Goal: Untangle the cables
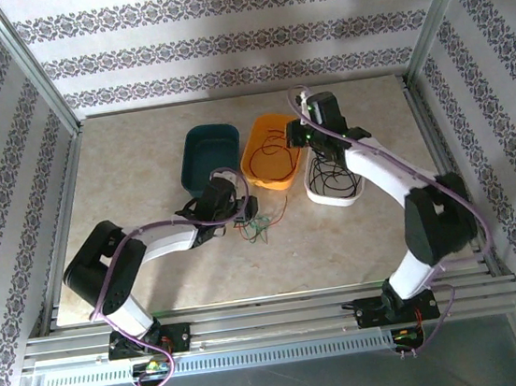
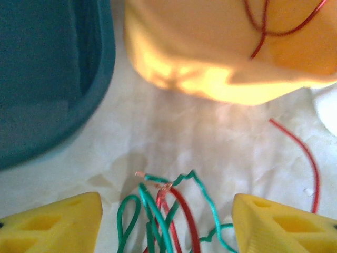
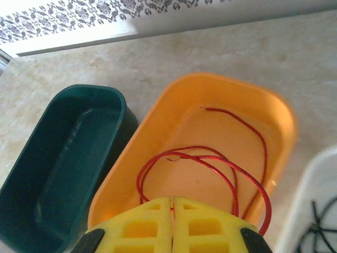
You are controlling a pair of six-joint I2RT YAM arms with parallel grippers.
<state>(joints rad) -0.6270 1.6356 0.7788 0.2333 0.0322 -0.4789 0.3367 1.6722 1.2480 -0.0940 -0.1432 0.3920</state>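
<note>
A small tangle of green cable (image 2: 158,211) and red cable (image 2: 184,216) lies on the table between the wide-apart yellow fingers (image 2: 52,224) of my left gripper (image 2: 166,224), which is open and low over it. In the top view the left gripper (image 1: 247,215) sits just left of this tangle (image 1: 259,230). My right gripper (image 3: 172,203) is shut, holding nothing, well above the red cable (image 3: 210,158) that coils inside the orange tray (image 3: 158,121). The right gripper (image 1: 300,136) hangs over that tray's right rim. A black cable (image 1: 332,179) lies in the white tray (image 1: 319,195).
A dark teal tray (image 1: 209,152) stands left of the orange tray (image 1: 252,147). One loose red strand (image 2: 310,163) trails over the table to the right of the tangle. Metal frame rails run along the table's sides.
</note>
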